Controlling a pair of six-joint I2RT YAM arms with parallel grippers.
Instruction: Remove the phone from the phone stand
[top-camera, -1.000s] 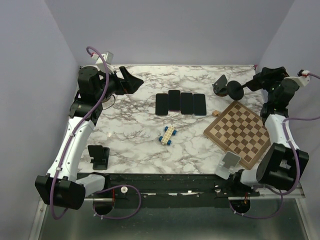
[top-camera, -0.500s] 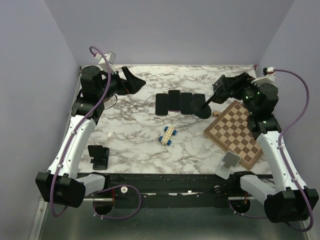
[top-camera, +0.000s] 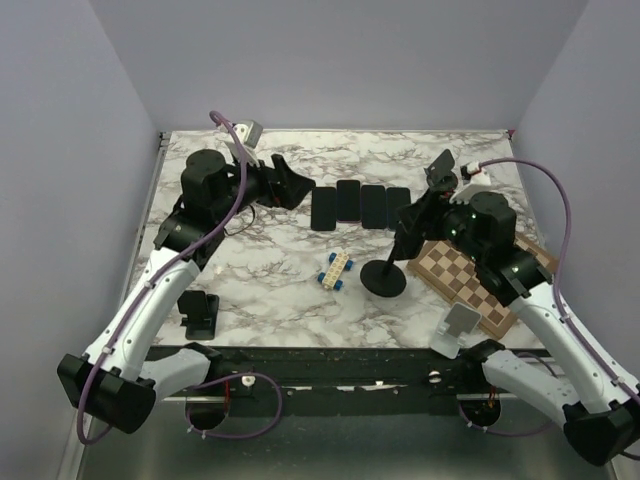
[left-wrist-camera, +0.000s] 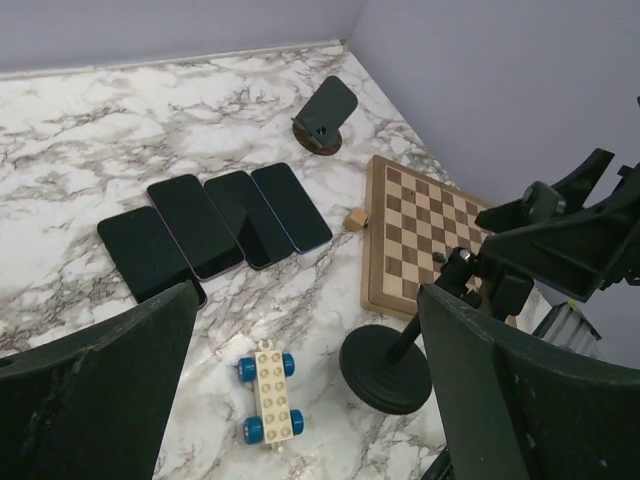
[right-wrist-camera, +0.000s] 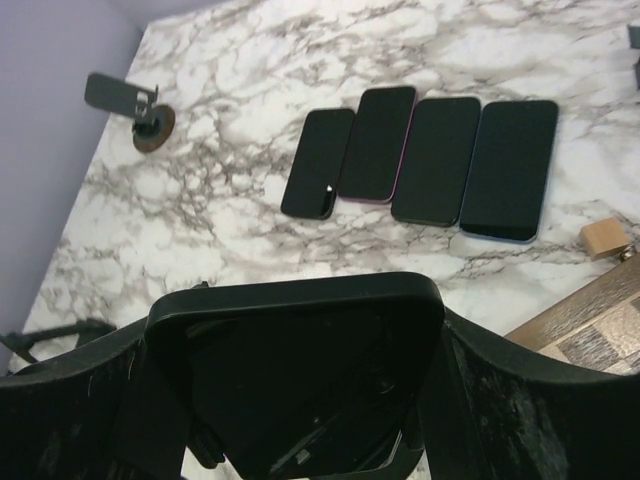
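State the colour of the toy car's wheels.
Blue wheels, on the cream toy car; this shows best in the left wrist view.

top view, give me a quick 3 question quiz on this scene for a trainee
1. How many phones lie flat in a row on the table?
2. True or false: the toy car sits on the chessboard.
3. The right fingers are closed on: A a phone, B the black round-based stand, C the toy car.
Key: 1 four; 2 false, it is on the table beside the board; 3 B.
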